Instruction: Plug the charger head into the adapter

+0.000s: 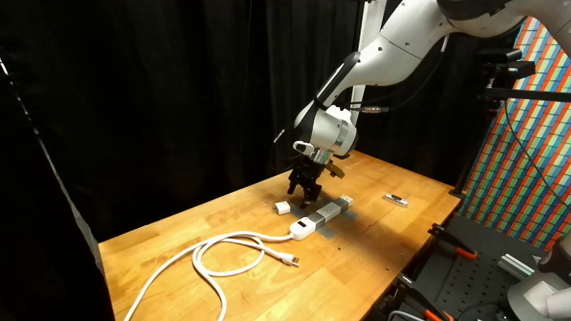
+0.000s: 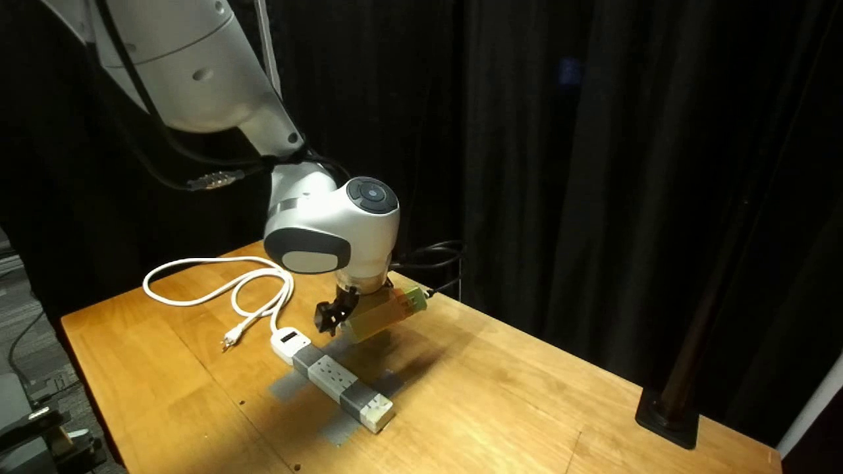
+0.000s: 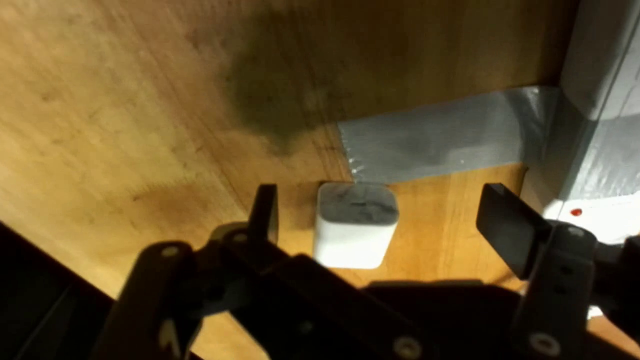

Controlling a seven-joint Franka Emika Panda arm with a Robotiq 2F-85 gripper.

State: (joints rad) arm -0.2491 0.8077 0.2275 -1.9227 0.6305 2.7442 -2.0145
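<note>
The charger head, a small white block, lies on the wooden table with metal prongs pointing away from the adapter. In the wrist view the charger head shows a grey end face and sits between the spread fingers, nearer the left one, touching neither. My gripper is open, tilted over the table. An exterior view places the gripper just beyond the block. Long, white and grey, the adapter is taped down beside it, sockets facing up. At the wrist view's right edge, part of the adapter shows.
A white cable runs from the adapter and loops over the table, ending in a plug. Grey tape lies flat between block and bar. A small silver-and-dark piece rests farther right. A black stand base occupies a table corner.
</note>
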